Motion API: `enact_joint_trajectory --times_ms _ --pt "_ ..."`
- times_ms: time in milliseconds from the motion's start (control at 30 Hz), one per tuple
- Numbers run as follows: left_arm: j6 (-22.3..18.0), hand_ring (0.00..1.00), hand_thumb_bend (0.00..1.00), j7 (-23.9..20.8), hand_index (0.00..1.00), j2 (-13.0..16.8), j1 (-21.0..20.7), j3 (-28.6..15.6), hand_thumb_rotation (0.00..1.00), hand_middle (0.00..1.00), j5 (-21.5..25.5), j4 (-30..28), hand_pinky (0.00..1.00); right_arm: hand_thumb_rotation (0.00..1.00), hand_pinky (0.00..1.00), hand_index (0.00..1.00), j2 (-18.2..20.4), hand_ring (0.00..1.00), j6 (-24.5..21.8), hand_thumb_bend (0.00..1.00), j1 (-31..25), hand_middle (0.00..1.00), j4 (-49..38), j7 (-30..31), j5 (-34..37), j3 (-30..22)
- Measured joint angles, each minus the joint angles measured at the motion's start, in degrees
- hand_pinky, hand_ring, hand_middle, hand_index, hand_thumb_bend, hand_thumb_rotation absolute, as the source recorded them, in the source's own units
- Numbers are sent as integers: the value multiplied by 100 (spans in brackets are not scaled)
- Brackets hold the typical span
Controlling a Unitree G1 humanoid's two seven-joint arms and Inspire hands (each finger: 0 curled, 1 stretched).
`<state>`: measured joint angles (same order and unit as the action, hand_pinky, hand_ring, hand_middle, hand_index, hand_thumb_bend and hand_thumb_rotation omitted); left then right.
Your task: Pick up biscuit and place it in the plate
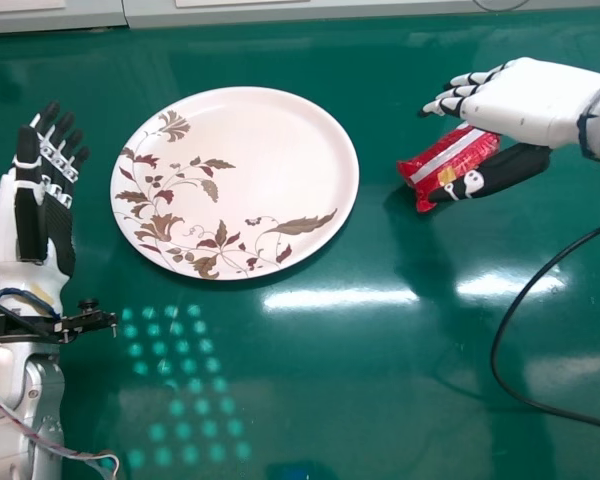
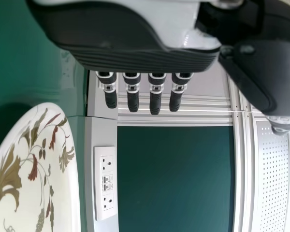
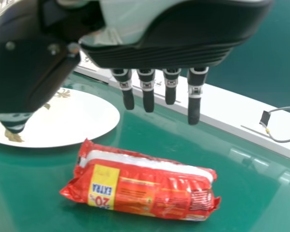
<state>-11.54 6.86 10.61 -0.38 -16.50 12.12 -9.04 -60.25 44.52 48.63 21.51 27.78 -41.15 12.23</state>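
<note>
Red biscuit pack (image 1: 452, 160) is seen on green table (image 1: 330, 400), right of plate (image 1: 270, 150). Right hand (image 1: 525, 105) is held open near the pack, fingers straight. Left hand (image 1: 28, 205) is held open, left of plate.

The plate (image 1: 270, 150) is creamy white, patterned with brown and dark red leaves and flowers on thin stems. To its right, the biscuit packet (image 1: 475, 150) is glossy red with a whitish stripe and a yellow patch. Around the plate the bench (image 1: 330, 400) is deep green, dotted in rows of paler green (image 1: 182, 346) nearer the robot. The right hand (image 1: 525, 100), right of the plate, is white and black.
</note>
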Motion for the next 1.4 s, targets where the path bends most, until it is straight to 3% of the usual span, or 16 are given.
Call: enact_joint_trajectory --times_ms 533,1067,1400 --pt "65 100 100 28 100 122 17 -82 75 100 27 -96 100 31 75 94 -4 91 145 100 -17 94 -15 329 352 2" --pt "110 100 100 -9 100 122 67 -123 75 100 33 -196 100 31 76 95 -12 91 153 100 -20 93 166 343 343 84" --pt "231 100 100 -41 100 147 65 -148 76 100 28 -218 100 29 75 94 -27 89 131 100 -45 92 424 16 112 97"
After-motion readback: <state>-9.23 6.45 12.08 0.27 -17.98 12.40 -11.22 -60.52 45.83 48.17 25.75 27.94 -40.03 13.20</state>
